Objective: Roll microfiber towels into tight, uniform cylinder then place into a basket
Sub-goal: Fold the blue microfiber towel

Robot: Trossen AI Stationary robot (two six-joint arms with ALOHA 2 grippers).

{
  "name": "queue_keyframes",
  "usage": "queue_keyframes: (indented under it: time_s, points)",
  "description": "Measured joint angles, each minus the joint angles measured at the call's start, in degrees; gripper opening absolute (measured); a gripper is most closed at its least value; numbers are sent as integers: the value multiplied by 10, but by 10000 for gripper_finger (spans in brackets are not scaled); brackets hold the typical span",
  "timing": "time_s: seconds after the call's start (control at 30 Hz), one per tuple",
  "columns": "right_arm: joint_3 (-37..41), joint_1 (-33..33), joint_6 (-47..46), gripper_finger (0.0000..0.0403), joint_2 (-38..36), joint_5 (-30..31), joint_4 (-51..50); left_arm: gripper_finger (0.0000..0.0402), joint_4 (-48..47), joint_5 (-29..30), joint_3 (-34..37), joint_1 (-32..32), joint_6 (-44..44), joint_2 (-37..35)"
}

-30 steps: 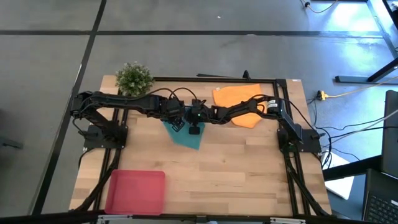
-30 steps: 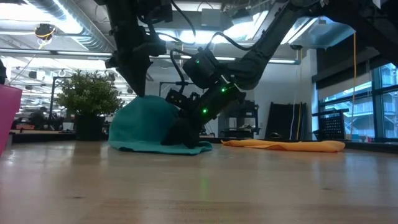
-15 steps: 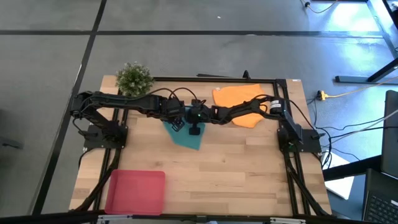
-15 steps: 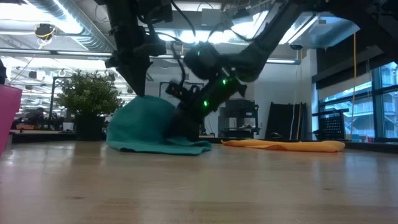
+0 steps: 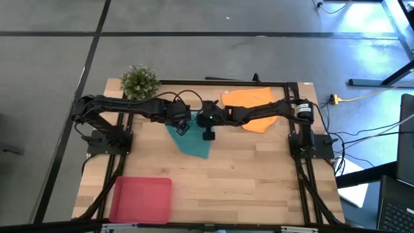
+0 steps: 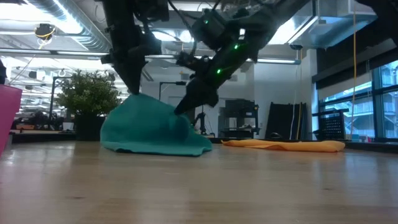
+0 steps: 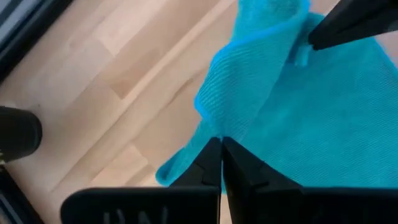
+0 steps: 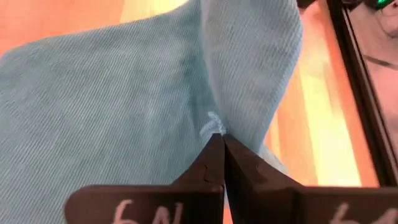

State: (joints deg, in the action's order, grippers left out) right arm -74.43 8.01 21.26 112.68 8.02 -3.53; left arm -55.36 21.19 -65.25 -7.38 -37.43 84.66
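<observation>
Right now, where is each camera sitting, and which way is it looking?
High view: above the table, looking straight down; shows both arms, the teal towel, orange towel, basket and plant.
Low view: at table-top height, looking level across; arms come down onto the teal towel.
Left wrist view: on the left arm, looking past the left gripper, shut on the teal towel.
Right wrist view: on the right arm, looking past the right gripper, shut on the teal towel.
All four views share the teal towel.
</observation>
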Motion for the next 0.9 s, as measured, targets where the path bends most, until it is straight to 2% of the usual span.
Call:
queue_keyframes:
  time_s: [0.13,0.3,0.6,0.7,0.9]
  points:
    - [0,0,1,1,-40,9,-60,0,-9,21,0,3,-11,-35]
    - [0,0,13,0,-92,87,-108,0,-12,24,-1,7,-12,-77]
    - [0,0,35,0,-191,174,-157,0,-17,38,-1,16,-12,-108]
    - [0,1,48,0,-226,199,-156,0,-14,60,-9,15,-10,-108]
    - [0,8,76,0,-283,201,-156,0,-11,132,-53,15,26,-108]
